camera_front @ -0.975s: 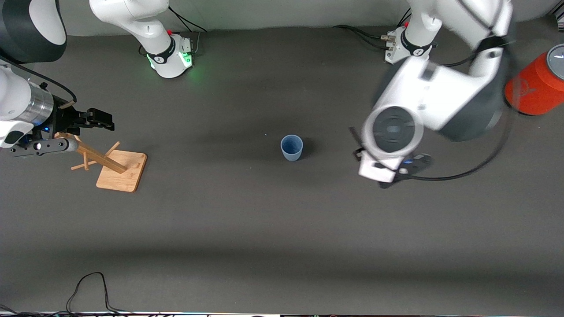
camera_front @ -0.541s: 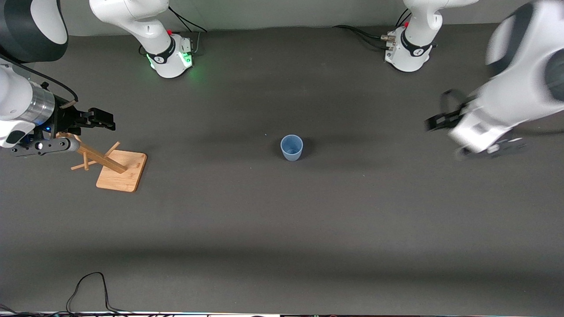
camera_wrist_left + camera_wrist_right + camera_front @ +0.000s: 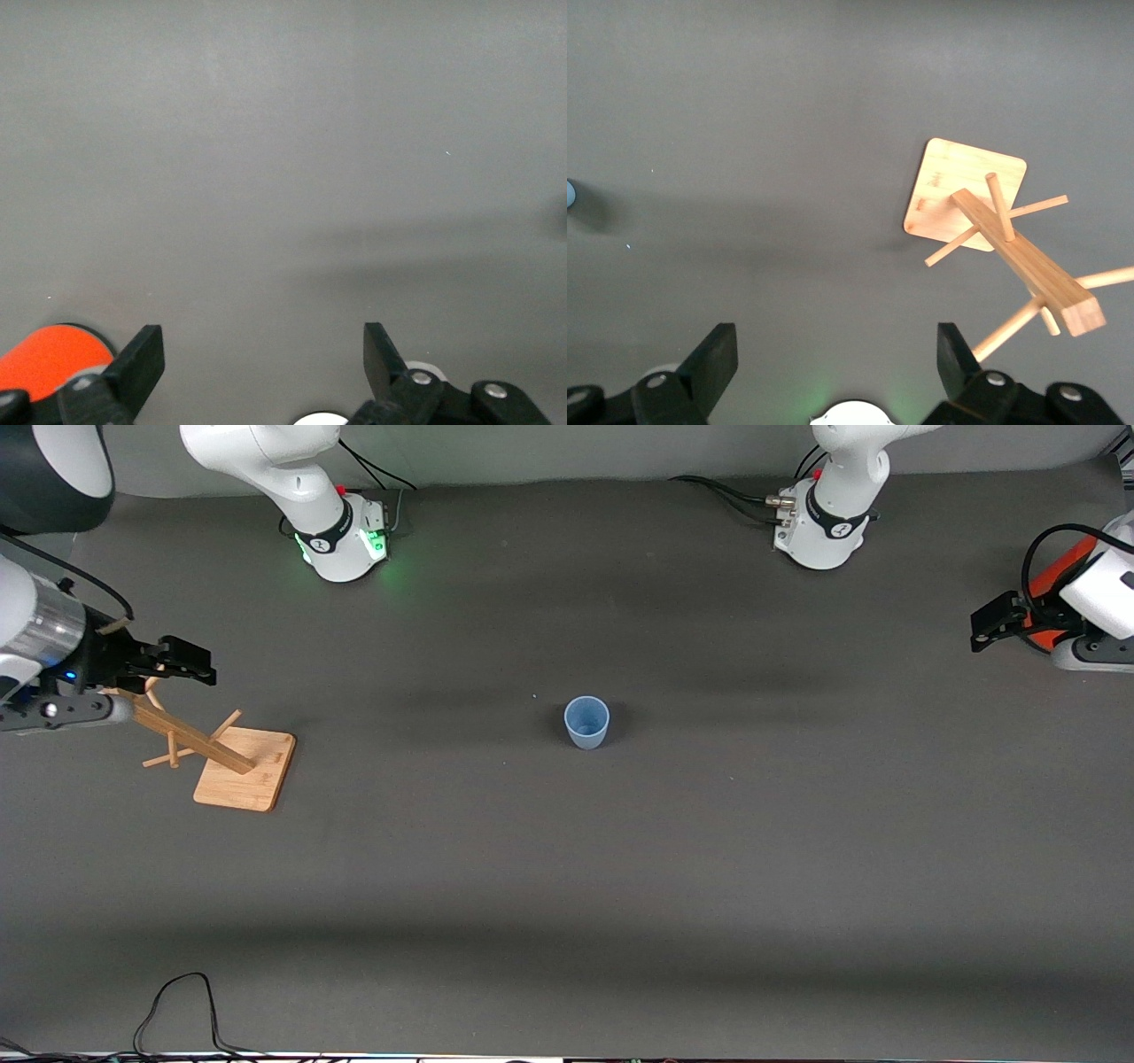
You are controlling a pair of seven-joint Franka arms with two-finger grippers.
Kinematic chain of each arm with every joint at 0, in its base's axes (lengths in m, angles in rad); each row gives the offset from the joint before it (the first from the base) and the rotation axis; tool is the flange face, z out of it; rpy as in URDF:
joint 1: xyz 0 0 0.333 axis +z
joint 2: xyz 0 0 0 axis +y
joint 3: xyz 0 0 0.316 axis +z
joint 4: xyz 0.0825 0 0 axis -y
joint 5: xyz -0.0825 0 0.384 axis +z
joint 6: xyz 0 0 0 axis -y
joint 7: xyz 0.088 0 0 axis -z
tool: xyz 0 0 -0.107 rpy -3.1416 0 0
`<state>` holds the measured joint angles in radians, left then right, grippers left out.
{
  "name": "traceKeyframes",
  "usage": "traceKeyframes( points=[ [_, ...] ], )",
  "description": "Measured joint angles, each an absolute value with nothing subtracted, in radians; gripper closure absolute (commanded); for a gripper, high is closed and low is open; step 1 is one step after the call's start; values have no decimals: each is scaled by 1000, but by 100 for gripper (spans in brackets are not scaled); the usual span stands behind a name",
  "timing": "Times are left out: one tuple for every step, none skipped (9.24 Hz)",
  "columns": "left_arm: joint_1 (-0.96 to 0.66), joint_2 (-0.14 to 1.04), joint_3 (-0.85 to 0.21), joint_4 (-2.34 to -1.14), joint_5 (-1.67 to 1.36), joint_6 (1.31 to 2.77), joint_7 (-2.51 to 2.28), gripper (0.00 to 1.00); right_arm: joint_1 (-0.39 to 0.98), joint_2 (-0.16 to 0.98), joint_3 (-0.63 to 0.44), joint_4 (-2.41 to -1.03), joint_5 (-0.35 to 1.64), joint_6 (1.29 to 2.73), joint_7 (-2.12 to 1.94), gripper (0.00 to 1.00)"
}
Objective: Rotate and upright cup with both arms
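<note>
The pale-blue cup stands upright, rim up, in the middle of the table, with nothing touching it. A sliver of it shows at the edge of the right wrist view. My left gripper is open and empty, up over the left arm's end of the table, in front of the orange cylinder; its wrist view shows the gripper over bare table. My right gripper is open and empty, up over the wooden rack at the right arm's end; it also shows in its own wrist view.
A wooden peg rack on a square base stands at the right arm's end, also in the right wrist view. The large orange cylinder stands at the left arm's end, also in the left wrist view. A black cable lies near the table's front edge.
My left arm has swung away from beside the cup to the left arm's end of the table, by the orange cylinder. My right gripper has shifted slightly. The cup has not moved.
</note>
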<state>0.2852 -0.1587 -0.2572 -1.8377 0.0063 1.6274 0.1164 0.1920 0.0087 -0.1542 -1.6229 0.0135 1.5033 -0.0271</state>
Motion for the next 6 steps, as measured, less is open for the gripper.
traceKeyframes(
  points=[
    [284,-159,-257,-1838,6,1650,119,0,192,2,-158,-1624,13,1512,-27,0],
    [281,-159,-260,-1835,5,1663,121,0,192,1,-160,-1624,13,1514,-27,0],
    [279,-160,-264,-1831,4,1656,123,0,192,2,-162,-1625,13,1514,-27,0],
    [278,-160,-265,-1828,-12,1653,123,0,192,2,-163,-1626,13,1514,-27,0],
    [278,-160,-263,-1817,-40,1653,124,0,193,2,-163,-1626,13,1514,-27,0],
    [278,-160,-255,-1798,-54,1647,125,0,194,2,-163,-1626,13,1514,-27,0]
  ],
)
